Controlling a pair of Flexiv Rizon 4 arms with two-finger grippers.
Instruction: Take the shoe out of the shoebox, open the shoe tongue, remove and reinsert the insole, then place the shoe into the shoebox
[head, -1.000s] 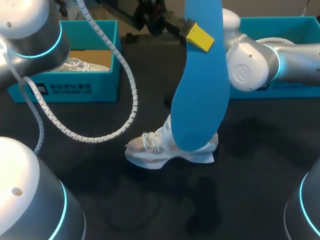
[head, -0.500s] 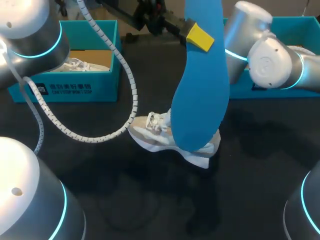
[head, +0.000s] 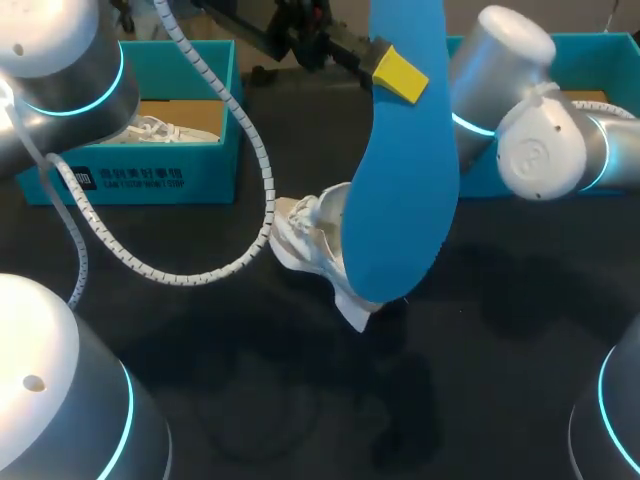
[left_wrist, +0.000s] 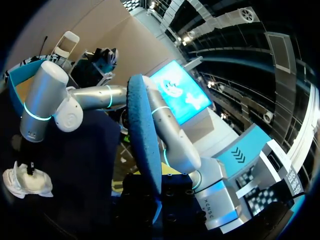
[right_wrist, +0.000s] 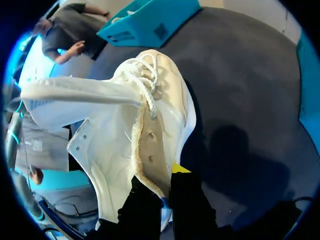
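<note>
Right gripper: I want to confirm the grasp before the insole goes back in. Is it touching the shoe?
Touching. The right wrist view shows the right gripper's two fingers clamping the shoe's collar edge from both sides.

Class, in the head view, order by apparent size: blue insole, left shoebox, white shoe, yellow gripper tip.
1. left shoebox and blue insole: alike; the insole is nearer the camera, so unranked.
2. white shoe.
3. yellow gripper tip.
</note>
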